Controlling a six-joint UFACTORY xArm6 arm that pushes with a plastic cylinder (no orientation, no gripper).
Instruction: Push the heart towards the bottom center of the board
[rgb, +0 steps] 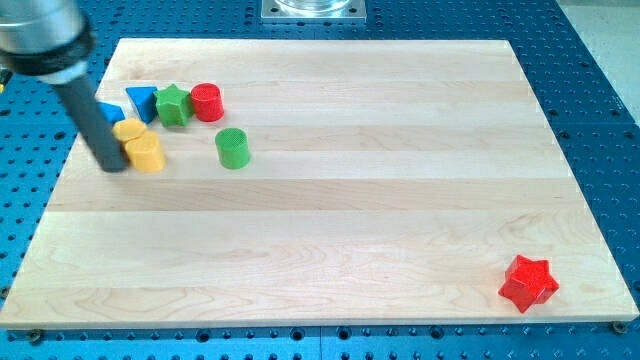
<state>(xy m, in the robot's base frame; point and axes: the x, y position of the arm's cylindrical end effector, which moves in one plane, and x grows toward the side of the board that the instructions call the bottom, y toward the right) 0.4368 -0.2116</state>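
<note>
On the wooden counter (330, 230), at the view's upper left, the jawless rod tool grasps nothing; its tip (113, 167) sits against two touching yellow blocks (147, 153). Which one is the heart is unclear. A red star (528, 282) lies at lower right.

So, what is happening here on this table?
One arm with a dark rod works on a wooden board. My tip sits at the view's upper left, against the left side of the yellow heart, which belongs at the bottom center. A red star lies alone at the lower right.
</note>
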